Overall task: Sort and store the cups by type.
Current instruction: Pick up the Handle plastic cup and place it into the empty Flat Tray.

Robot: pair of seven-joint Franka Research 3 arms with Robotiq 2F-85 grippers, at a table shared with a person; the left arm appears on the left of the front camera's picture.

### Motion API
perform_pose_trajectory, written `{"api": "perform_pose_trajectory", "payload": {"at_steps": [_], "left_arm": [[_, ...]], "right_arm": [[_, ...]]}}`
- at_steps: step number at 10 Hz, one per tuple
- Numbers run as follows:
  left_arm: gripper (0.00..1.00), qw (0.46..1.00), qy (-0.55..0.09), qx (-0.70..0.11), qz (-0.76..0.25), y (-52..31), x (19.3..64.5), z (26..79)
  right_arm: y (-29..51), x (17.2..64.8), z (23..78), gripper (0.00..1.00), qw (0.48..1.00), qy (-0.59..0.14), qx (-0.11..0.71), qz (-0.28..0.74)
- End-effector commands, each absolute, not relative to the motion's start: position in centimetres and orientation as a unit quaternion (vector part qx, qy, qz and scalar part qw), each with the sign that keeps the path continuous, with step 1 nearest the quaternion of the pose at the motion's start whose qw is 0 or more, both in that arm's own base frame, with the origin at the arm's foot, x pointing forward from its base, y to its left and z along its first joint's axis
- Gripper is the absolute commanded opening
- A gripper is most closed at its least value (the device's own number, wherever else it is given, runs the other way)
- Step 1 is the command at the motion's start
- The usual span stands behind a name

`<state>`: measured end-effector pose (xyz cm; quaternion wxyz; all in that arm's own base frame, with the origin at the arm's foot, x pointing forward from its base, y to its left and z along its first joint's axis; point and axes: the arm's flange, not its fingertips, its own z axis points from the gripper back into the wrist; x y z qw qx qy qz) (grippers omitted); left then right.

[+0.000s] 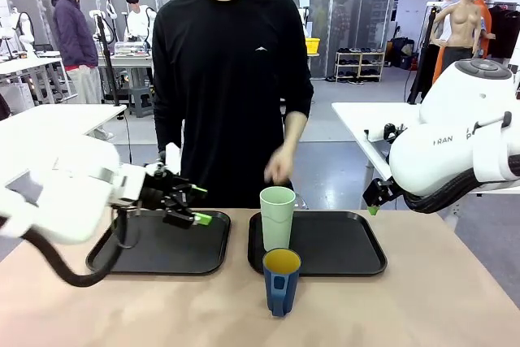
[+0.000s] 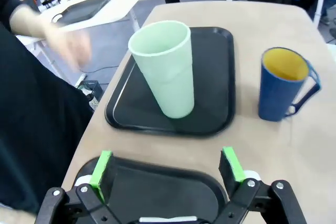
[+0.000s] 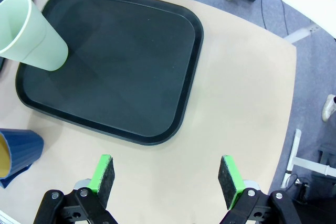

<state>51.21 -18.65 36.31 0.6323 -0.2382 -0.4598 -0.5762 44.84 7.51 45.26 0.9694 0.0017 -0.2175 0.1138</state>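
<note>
A tall pale mint tumbler [image 1: 277, 217] stands upright on the left part of the right black tray [image 1: 341, 245]. The dark blue mug [image 1: 281, 280], yellow inside, stands on the bare table just in front of that tray. My left gripper [image 1: 197, 205] hovers open over the left black tray [image 1: 162, 253], fingers empty. The left wrist view shows the tumbler [image 2: 165, 66] and mug [image 2: 281, 85] ahead of the open left gripper [image 2: 167, 166]. My right gripper [image 3: 167, 174] is open and empty above the table, near the right tray's [image 3: 115, 61] edge, with the tumbler [image 3: 29, 32] and mug [image 3: 16, 153] off to one side.
A person in black stands at the far side, one hand [image 1: 280, 170] held just behind and above the tumbler. The right arm's white body [image 1: 455, 144] bulks over the table's right end. Tan tabletop [image 1: 406, 306] lies bare in front.
</note>
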Motion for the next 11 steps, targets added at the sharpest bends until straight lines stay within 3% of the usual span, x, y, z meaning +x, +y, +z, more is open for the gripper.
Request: {"api": "perform_pose_trajectory", "payload": {"at_steps": [1, 4, 9, 11], "left_arm": [[1.0, 0.634, -0.457, -0.244, -0.574, -15.4, 49.3, 36.8], [1.0, 0.665, -0.415, -0.227, -0.578, -10.4, 45.8, 37.9], [1.0, 0.684, -0.404, -0.219, -0.567, -5.7, 44.6, 37.9], [1.0, 0.702, -0.363, -0.227, -0.57, -5.1, 44.9, 37.9]], "right_arm": [[7.4, 44.8, 45.3, 1.0, 0.969, -0.218, 0.002, 0.113], [7.4, 44.8, 45.3, 1.0, 0.969, -0.218, 0.002, 0.113], [7.4, 44.8, 45.3, 1.0, 0.969, -0.218, 0.002, 0.113], [7.4, 44.8, 45.3, 1.0, 0.969, -0.218, 0.002, 0.113]]}}
